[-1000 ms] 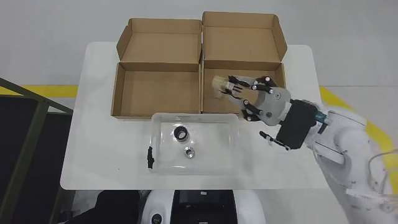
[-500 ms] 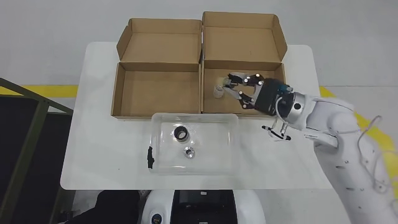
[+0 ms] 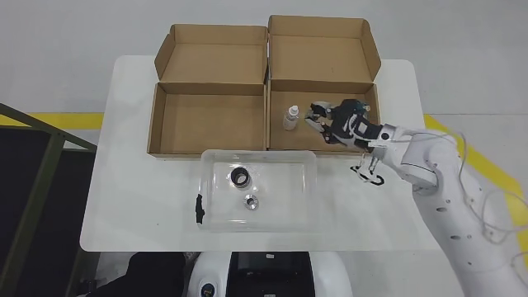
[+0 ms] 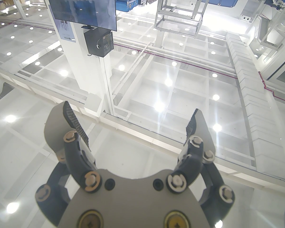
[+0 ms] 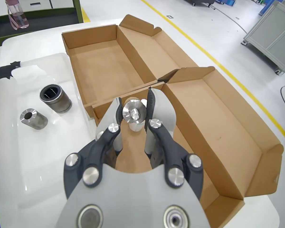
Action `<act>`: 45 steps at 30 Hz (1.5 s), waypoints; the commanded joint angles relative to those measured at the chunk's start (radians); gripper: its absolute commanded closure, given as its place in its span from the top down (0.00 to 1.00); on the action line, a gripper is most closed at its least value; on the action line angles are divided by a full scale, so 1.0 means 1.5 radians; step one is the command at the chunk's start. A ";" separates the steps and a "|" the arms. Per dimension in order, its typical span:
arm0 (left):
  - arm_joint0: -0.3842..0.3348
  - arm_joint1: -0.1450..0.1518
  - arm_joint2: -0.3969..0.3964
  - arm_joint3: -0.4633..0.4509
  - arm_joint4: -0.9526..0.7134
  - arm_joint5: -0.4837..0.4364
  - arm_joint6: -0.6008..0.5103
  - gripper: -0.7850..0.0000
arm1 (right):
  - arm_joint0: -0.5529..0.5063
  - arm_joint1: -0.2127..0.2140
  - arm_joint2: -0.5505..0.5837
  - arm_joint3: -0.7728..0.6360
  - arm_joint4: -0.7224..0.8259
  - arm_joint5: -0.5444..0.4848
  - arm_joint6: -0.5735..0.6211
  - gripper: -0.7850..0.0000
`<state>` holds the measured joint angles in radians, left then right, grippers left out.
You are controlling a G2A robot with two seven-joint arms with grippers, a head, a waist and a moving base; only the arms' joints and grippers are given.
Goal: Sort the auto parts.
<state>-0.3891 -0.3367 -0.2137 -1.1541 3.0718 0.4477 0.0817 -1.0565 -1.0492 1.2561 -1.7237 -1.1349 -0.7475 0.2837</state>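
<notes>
Inside right box (image 3: 285,136), one part (image 3: 290,116); tray (image 3: 289,214) holds two cylinders (image 3: 240,177) (image 3: 250,203); left jaws open, right closed on a part.

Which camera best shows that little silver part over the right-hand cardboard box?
The right wrist view: the silver part sits close up, framed by the right gripper. The top view barely shows it in the gripper's fingers. The left wrist view faces the ceiling.
</notes>
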 commanded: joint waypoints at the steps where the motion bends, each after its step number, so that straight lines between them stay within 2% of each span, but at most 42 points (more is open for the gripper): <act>1: 0.000 0.000 0.000 0.000 0.000 0.000 0.000 1.00 | -0.001 0.000 0.000 0.008 -0.001 0.001 0.007 0.00; 10: 0.000 0.000 0.000 0.000 0.000 0.000 0.000 1.00 | 0.015 0.000 -0.020 0.065 0.003 -0.006 0.058 0.00; 23: 0.000 0.000 0.000 0.000 0.000 0.000 0.000 1.00 | 0.102 -0.016 -0.095 0.176 0.017 0.007 0.129 0.00; 38: 0.000 0.000 0.000 0.000 0.000 0.000 0.000 1.00 | 0.194 -0.041 -0.173 0.294 0.015 0.030 0.157 0.00; 40: 0.000 0.000 0.000 0.000 0.000 0.000 0.000 1.00 | 0.201 -0.043 -0.181 0.301 0.010 0.031 0.161 0.10; 44: 0.000 0.000 0.000 0.000 0.000 0.000 0.000 1.00 | 0.212 -0.049 -0.200 0.310 -0.001 0.038 0.168 0.12; 45: 0.000 0.000 0.000 0.000 0.000 0.000 0.000 1.00 | 0.214 -0.051 -0.204 0.312 0.000 0.039 0.167 0.18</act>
<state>-0.3891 -0.3367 -0.2137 -1.1541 3.0718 0.4477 0.0817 -0.7381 -1.1233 0.9559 -1.2577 -1.1365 -0.6899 0.5352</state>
